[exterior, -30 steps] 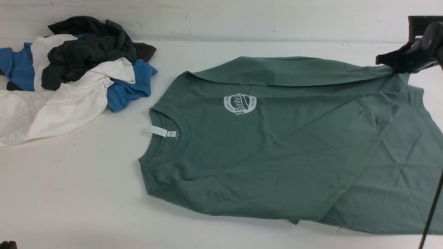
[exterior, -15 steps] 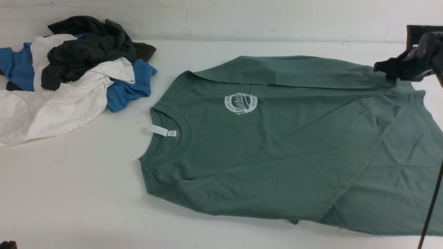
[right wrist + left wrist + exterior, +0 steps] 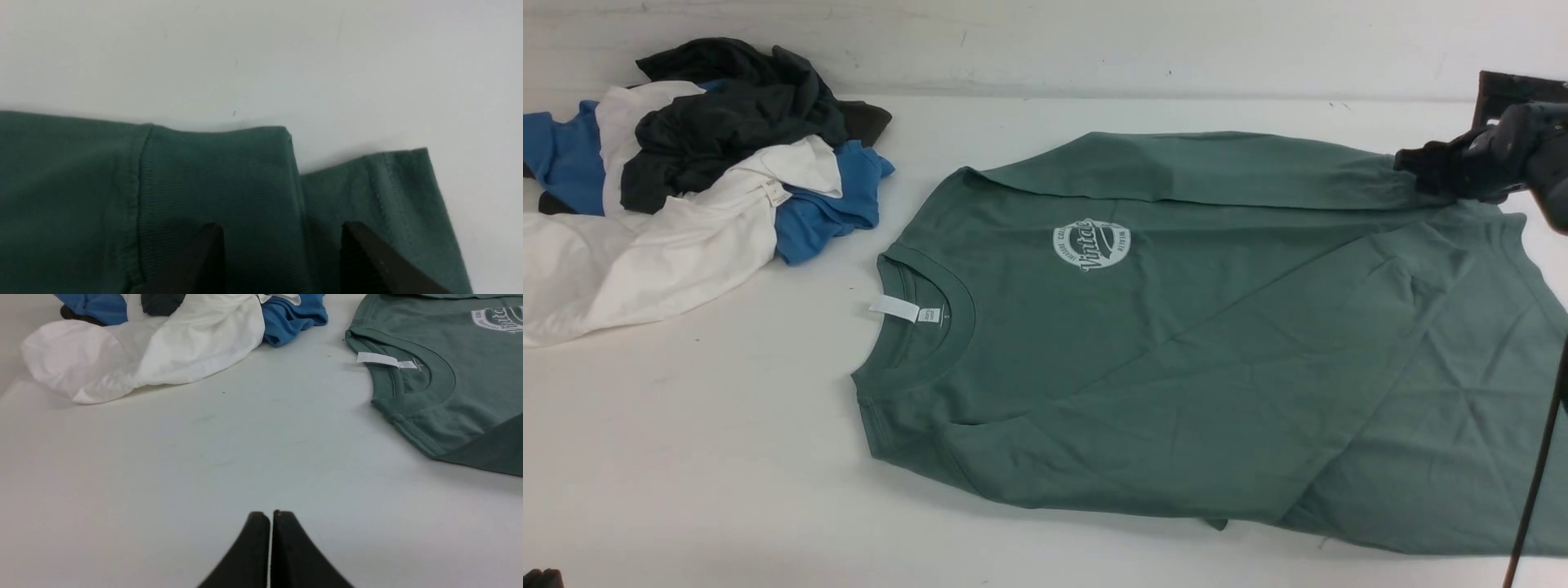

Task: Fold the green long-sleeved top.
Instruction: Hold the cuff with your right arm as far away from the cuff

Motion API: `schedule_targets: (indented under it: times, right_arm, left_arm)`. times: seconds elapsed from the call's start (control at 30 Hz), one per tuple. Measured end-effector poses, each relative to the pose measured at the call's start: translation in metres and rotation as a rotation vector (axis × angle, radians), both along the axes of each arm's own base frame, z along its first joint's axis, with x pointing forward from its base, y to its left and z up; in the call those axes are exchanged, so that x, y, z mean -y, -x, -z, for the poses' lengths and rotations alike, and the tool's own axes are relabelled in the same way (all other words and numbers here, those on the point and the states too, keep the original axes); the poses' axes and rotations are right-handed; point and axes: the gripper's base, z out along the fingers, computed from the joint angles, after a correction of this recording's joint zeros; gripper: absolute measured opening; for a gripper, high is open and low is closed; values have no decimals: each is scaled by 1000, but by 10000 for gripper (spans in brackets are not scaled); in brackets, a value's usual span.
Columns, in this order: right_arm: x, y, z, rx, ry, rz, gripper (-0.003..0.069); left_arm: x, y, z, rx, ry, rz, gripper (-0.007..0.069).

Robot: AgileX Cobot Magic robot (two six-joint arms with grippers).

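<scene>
The left gripper [image 3: 269, 515] is at the near left edge of the white table [image 3: 727, 457]. Its two black tips are pressed together and it holds nothing. The green long-sleeved top [image 3: 1176, 359] lies flat across the table's middle and right, with its neck pointing left. It has a white neck label [image 3: 894, 309] and a round white logo [image 3: 1091, 244]. At the table's far right, the right gripper [image 3: 282, 230] is over a sleeve cuff [image 3: 216, 171], tips wide apart and gripping nothing. A pile of clothes [image 3: 703, 163] sits far left.
</scene>
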Motion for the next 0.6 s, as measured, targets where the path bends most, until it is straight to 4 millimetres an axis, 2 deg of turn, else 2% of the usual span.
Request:
schedule_targets:
  times: [0.1, 0.13, 0.17, 0.3, 0.37, 0.57, 0.6]
  right_arm:
    - [0, 0, 0, 0, -6, -1, 314]
    - [-1, 0, 0, 0, -11, -1, 269]
    - [-1, 0, 1, 0, -18, -1, 256]
    - [-1, 0, 2, 0, -16, -2, 86]
    - [-1, 0, 1, -3, -17, -2, 28]
    - [-2, 3, -13, -23, -13, -8, 2]
    - [-2, 6, -30, -20, -11, -8, 2]
  left_arm:
    - [0, 0, 0, 0, 0, 0, -1]
    - [0, 0, 0, 0, 0, 0, -1]
    - [0, 0, 0, 0, 0, 0, -1]
    - [0, 0, 0, 0, 0, 0, -1]
    - [0, 0, 0, 0, 0, 0, -1]
    - [0, 0, 0, 0, 0, 0, -1]
    - [0, 0, 0, 0, 0, 0, -1]
